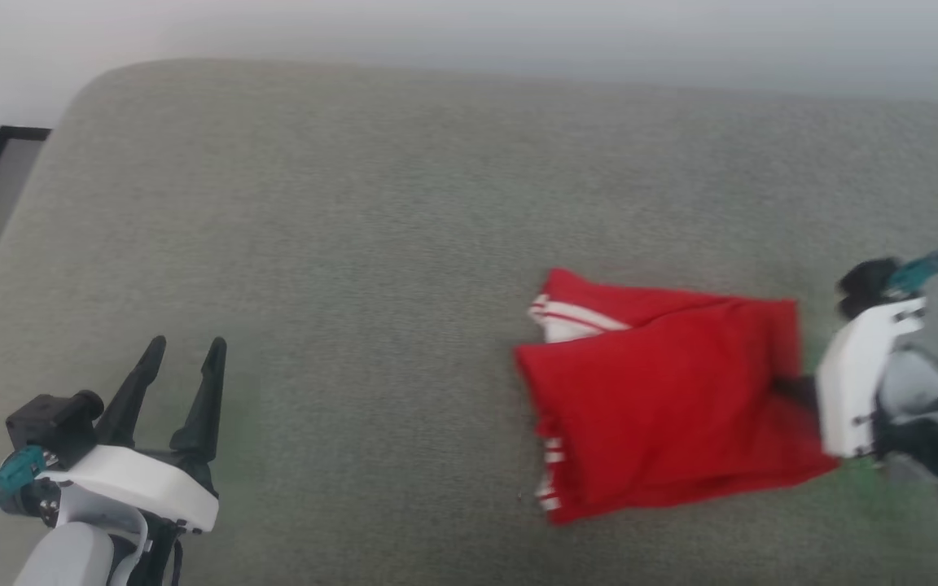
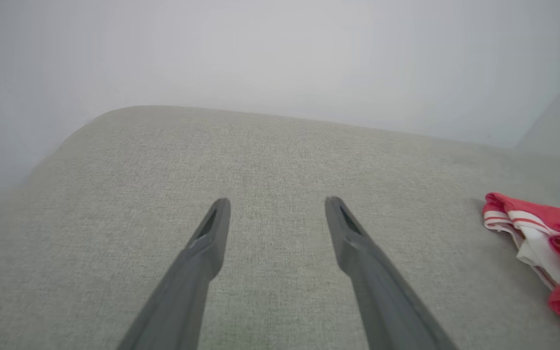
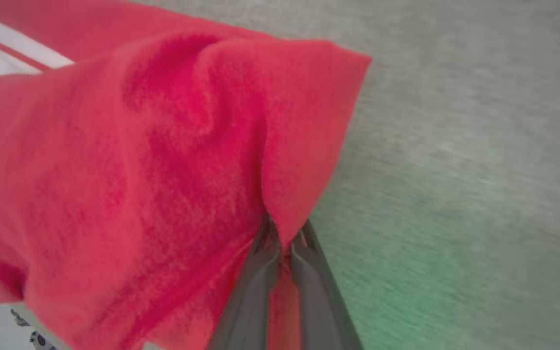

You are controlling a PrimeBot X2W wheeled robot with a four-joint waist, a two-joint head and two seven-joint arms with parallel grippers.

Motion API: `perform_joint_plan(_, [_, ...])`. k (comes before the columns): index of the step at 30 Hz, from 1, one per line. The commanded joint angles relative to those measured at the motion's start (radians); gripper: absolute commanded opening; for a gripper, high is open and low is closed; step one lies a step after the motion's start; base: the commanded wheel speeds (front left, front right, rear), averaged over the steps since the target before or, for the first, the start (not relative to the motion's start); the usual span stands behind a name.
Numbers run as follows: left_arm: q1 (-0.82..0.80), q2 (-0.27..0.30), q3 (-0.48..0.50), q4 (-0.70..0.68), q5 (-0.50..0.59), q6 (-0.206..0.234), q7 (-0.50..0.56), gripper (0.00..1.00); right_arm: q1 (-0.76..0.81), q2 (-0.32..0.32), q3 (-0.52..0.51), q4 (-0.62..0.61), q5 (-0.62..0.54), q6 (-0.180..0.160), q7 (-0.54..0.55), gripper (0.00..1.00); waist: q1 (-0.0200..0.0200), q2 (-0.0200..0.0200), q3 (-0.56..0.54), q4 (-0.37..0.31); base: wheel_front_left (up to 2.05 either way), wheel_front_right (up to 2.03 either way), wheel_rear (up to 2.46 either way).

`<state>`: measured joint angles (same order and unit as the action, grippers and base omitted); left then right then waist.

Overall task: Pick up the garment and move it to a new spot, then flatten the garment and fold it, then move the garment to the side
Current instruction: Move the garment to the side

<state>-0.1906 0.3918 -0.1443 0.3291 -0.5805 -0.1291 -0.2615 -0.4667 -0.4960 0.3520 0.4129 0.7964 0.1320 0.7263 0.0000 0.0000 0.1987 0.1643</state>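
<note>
Folded red jersey garment [image 1: 664, 399] laid on grey woven cushion [image 1: 355, 244], long axis left-right, striped trim end leftward. Right edge clenched by right hand [image 3: 284, 234]; left hand [image 1: 186, 346] released, well apart.

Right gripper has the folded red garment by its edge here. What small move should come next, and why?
Probably lift that edge slightly and draw the garment toward the robot's right. The right gripper is shut on its right edge, the garment lies folded on the grey cushion, and the open left gripper stands apart from it, so only moving it aside seems left.
</note>
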Motion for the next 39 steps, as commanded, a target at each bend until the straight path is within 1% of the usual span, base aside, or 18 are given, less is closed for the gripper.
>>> perform_joint_plan(1, [-0.024, 0.003, -0.002, -0.009, 0.008, -0.002, -0.004, 1.0, -0.012, -0.022, -0.025, -0.005, -0.017, -0.002, -0.003, 0.0, 0.0, 0.0, 0.013, -0.028, 0.0, 0.0, 0.0])
perform_joint_plan(10, [-0.079, 0.016, -0.045, -0.047, 0.029, -0.002, -0.003, 1.0, -0.073, -0.094, -0.13, -0.021, -0.054, -0.002, -0.001, 0.0, 0.0, 0.0, 0.055, -0.139, 0.0, 0.0, 0.0])
perform_joint_plan(11, [-0.079, 0.016, -0.045, -0.047, 0.029, -0.002, -0.003, 1.0, -0.073, -0.094, -0.13, -0.021, -0.054, -0.002, -0.001, 0.0, 0.0, 0.0, 0.055, -0.139, 0.0, 0.0, 0.0])
perform_joint_plan(21, [-0.192, 0.029, -0.146, -0.076, 0.044, -0.002, 0.012, 1.0, -0.187, -0.155, -0.204, 0.044, -0.088, -0.002, -0.022, 0.0, 0.0, 0.0, 0.125, -0.277, 0.0, 0.0, 0.0])
perform_joint_plan(27, [-0.259, 0.043, -0.209, -0.09, 0.049, -0.002, 0.021, 1.0, -0.269, -0.176, -0.226, 0.108, -0.133, -0.002, -0.096, 0.0, 0.0, 0.0, 0.175, -0.343, 0.0, 0.0, 0.0])
perform_joint_plan(31, [-0.302, 0.056, -0.244, -0.098, 0.048, -0.002, 0.029, 1.0, -0.318, -0.195, -0.233, 0.158, -0.168, -0.002, -0.168, 0.0, 0.0, 0.0, 0.213, -0.375, 0.0, 0.0, 0.0])
perform_joint_plan(35, [-0.344, 0.062, -0.28, -0.106, 0.051, -0.002, 0.038, 1.0, -0.365, -0.215, -0.243, 0.218, -0.213, -0.002, -0.245, 0.0, 0.0, 0.0, 0.251, -0.394, 0.0, 0.0, 0.0])
perform_joint_plan(39, [-0.387, 0.072, -0.316, -0.107, 0.044, -0.002, 0.045, 1.0, -0.404, -0.23, -0.244, 0.277, -0.258, -0.002, -0.305, 0.0, 0.0, 0.0, 0.282, -0.396, 0.0, 0.0, 0.0])
